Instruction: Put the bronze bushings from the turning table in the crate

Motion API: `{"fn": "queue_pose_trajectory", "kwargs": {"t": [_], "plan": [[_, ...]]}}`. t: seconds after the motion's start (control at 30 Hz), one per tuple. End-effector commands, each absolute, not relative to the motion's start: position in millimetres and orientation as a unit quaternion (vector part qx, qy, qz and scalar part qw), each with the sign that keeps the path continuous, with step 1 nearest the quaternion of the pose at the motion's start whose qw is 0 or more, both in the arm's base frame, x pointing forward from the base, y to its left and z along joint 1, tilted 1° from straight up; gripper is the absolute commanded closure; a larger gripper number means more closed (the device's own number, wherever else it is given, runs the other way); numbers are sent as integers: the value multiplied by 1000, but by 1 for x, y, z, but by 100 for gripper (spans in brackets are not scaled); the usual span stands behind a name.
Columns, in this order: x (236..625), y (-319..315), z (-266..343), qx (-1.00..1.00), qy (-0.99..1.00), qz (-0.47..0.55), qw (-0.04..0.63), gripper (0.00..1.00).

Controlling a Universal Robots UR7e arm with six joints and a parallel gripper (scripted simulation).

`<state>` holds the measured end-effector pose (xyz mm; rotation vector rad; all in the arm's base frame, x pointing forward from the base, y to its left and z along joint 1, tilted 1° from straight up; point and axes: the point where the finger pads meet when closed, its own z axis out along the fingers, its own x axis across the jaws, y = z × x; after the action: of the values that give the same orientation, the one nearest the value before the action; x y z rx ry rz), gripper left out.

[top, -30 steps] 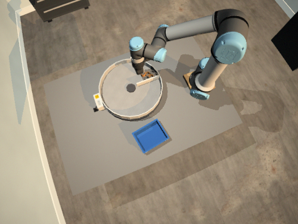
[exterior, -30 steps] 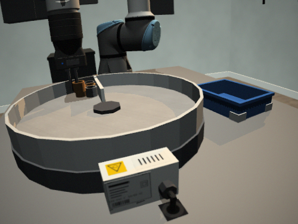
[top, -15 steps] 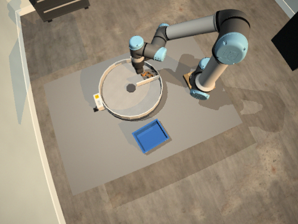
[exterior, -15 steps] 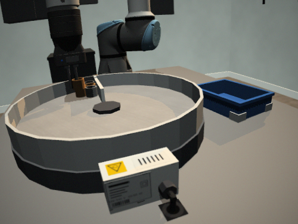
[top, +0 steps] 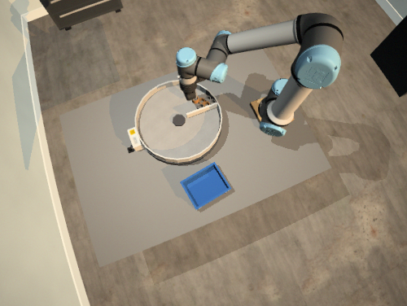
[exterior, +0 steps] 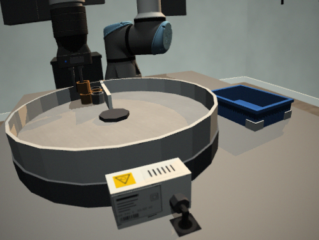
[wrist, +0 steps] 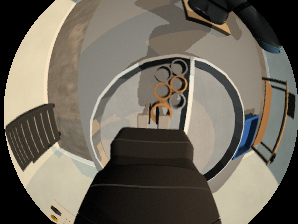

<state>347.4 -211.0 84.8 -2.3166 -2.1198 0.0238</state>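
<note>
Nearest stands a white control box with a yellow warning label, one of its kind, and just past it the turning table spreads out behind its raised rim. Off to the right sits the single blue crate; I see no bushing in it, so nothing has been delivered yet. Farther over the disc come one dark hub and one pale divider, and on the divider's left, toward the far side, the bushings are bunched. I count six altogether: three bronze and three steel. Two bronze bushings stand among the three steel bushings, which are to remain there. The third, the held bushing, hangs above the disc, pinched by its wall in the gripper, whose fingers are drawn in narrow, apparently one inside the ring and one outside. By my reckoning the first pick is made, but all three bronze pieces still need placing in the crate, letting go gently enough that none is left rolling.

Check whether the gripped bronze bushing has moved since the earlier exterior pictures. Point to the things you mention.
Yes: the gripped bronze bushing (top: 195, 101) (exterior: 83, 87) (wrist: 161, 104) has moved up, now higher in the exterior view under the dark gripper (top: 179, 120) (exterior: 114, 115).
</note>
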Motion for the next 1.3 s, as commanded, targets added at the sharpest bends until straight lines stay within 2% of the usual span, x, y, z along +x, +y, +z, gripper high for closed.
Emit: {"fn": "queue_pose_trajectory", "kwargs": {"t": [0.0,1.27], "plan": [[348,-211,86,-738,-675,8,0,100],[348,-211,116,-738,-675,8,0,100]]}}
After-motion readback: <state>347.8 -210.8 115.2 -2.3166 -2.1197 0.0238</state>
